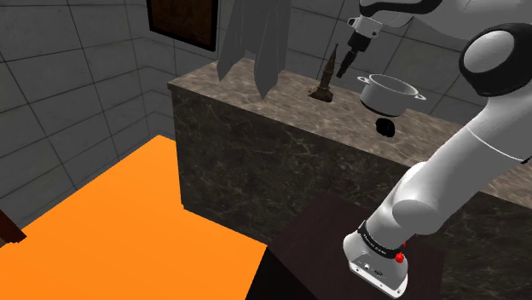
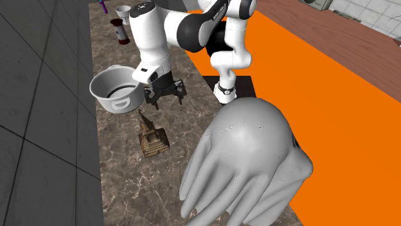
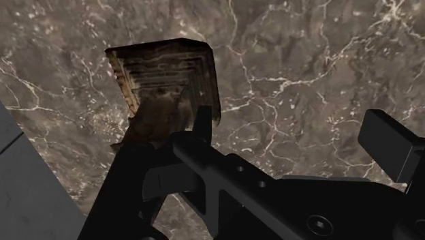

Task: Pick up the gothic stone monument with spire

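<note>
The brown spired monument (image 1: 325,81) stands upright on the marbled counter (image 1: 256,104), just beside and below the claw (image 1: 345,63). The claw hangs spread wide and grips nothing. A pale pot (image 1: 388,92) sits near the claw.

One monument (image 1: 325,82), one pot (image 1: 388,92), one grey draped figure (image 2: 247,164)

monument (image 1: 325,83) on counter (image 1: 430,129) | pot (image 1: 388,94) near it | gripper (image 1: 344,66) above, just beside monument
</note>
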You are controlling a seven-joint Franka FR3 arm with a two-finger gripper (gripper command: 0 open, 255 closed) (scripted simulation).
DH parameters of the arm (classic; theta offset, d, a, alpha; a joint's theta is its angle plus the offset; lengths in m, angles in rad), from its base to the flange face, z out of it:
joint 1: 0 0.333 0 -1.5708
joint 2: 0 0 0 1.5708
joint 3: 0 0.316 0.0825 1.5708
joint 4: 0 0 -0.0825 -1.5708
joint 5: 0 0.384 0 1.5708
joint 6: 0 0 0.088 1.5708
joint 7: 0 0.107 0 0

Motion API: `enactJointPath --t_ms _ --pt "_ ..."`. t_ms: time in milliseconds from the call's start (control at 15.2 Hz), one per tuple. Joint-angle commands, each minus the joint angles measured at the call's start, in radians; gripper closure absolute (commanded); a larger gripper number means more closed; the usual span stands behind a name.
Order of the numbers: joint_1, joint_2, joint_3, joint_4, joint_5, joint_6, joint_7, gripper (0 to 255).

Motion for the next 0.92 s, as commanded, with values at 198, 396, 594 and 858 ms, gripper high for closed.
enactJointPath --t_ms 198,396,594,858 --pt "-0.076 0.276 -0.078 0.285 0.207 -0.083 -0.239 0" --pt "-0.187 0.453 -0.073 0.505 0.337 -0.172 -0.342 0" --pt "-0.183 0.444 -0.066 0.468 0.33 -0.141 -0.345 0" --pt "-0.165 0.429 -0.066 0.393 0.321 -0.08 -0.353 0"
